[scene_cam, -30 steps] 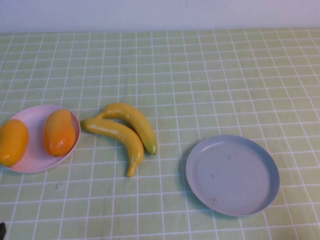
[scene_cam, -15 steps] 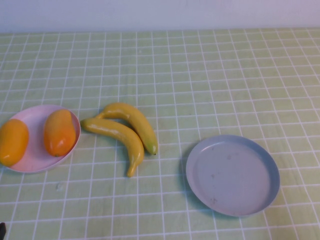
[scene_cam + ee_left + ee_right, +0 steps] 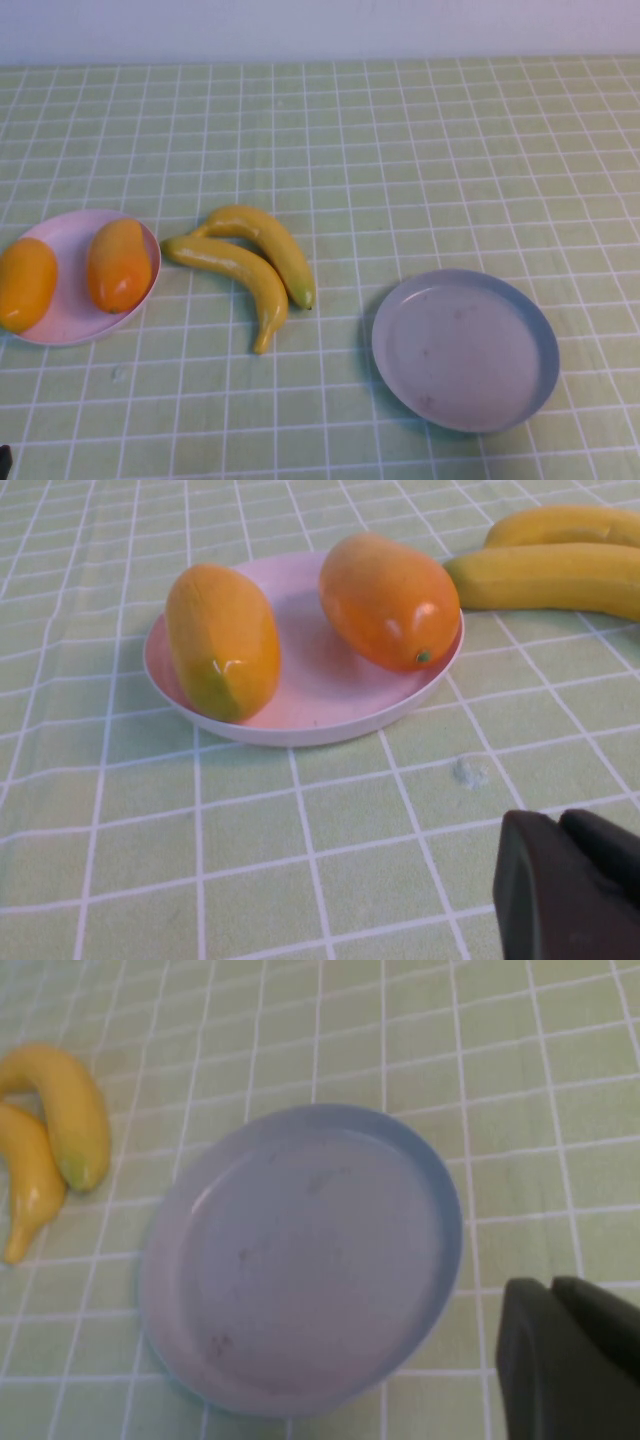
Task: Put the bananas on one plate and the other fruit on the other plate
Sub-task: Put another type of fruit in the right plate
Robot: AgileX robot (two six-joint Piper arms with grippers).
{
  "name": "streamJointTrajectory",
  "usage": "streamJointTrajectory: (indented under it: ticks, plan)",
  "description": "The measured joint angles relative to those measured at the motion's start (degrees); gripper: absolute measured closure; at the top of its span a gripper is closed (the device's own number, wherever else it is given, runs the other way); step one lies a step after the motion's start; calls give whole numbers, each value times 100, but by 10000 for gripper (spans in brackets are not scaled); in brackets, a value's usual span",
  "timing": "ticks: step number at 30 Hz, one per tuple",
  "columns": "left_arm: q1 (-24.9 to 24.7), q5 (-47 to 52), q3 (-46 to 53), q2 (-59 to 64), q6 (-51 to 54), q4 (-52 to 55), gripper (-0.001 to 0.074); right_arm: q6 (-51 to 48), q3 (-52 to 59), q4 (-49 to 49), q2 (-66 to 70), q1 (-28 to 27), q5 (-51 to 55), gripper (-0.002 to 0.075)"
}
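Two toy bananas (image 3: pixel 250 268) lay side by side on the green checked tablecloth (image 3: pixel 400 150), left of centre in the high view, touching along their lengths, one greenish tip toward the lower right, the other toward the upper left. Seen again at the upper left of the right wrist view (image 3: pixel 50 1140) and at the upper right of the left wrist view (image 3: pixel 560 565), on cloth and on neither plate.

Sat at lower right of the high view, well apart from the bananas: grey-blue plate (image 3: pixel 540 340), scuffed, nothing in it. Filled the middle of the right wrist view (image 3: pixel 440 1200).

Rested at the far left edge of the high view: pale pink plate (image 3: pixel 70 320), carrying two mango-like fruits (image 3: pixel 118 265), orange-yellow with a reddish blush, lying apart from each other. Nearest banana tip just beside the pink rim, possibly touching; hard to tell from here. Plate (image 3: pixel 300 725) and both fruits (image 3: pixel 390 600) plain in the left wrist view.

Left gripper (image 3: pixel 570 885) showed as a dark shape at the lower right corner of its wrist view, fingers pressed together, holding nothing, off the pink plate. Right gripper (image 3: pixel 565 1360) likewise dark at the lower right corner of its own view, fingers together, empty, just beside the grey-blue plate's rim.
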Motion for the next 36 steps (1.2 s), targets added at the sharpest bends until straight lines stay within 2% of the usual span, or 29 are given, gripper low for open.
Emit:
streamJointTrajectory:
  ticks: [7,10,19,22,25,32,36]
  plan:
    - [0,0,0,0,5,-1,733,-793,-981,-83,1431,12,704,741]
    - [0,0,0,0,5,-1,733,-892,-1258,-214,1878,312,803,741]
    - [0,0,0,0,14,-1,733,-936,-2476,-1090,3151,2172,850,740]
    - [0,0,0,0,14,-1,733,-936,-2883,-1321,3693,2776,864,716]
    - [0,0,0,0,14,-1,733,-945,-3296,-1407,4258,3301,878,655]
    - [0,2,0,0,14,-1,733,-972,-4516,-1566,5665,3904,892,396]
    - [0,2,0,0,14,-1,733,-972,-5435,-1590,6420,4053,895,336]
